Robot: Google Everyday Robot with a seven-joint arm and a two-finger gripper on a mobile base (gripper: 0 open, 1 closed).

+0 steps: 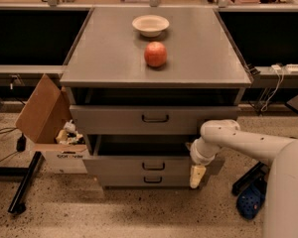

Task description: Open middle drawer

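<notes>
At the right end of the middle drawer (pixel 124 165), your gripper (pixel 197 175) hangs pointing downward and covers that corner of the front. You cannot tell how far it is open or whether it grips anything. That drawer sits pulled out beneath the top drawer (pixel 114 120), its loop handle (pixel 153 166) in view. Your arm (pixel 248 143) is cut off at the right edge.

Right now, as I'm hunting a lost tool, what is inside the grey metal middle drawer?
Only a shadowed strip shows inside the middle drawer; the grey top drawer covers the rest. The pale gripper sits at the middle drawer's right corner.
</notes>
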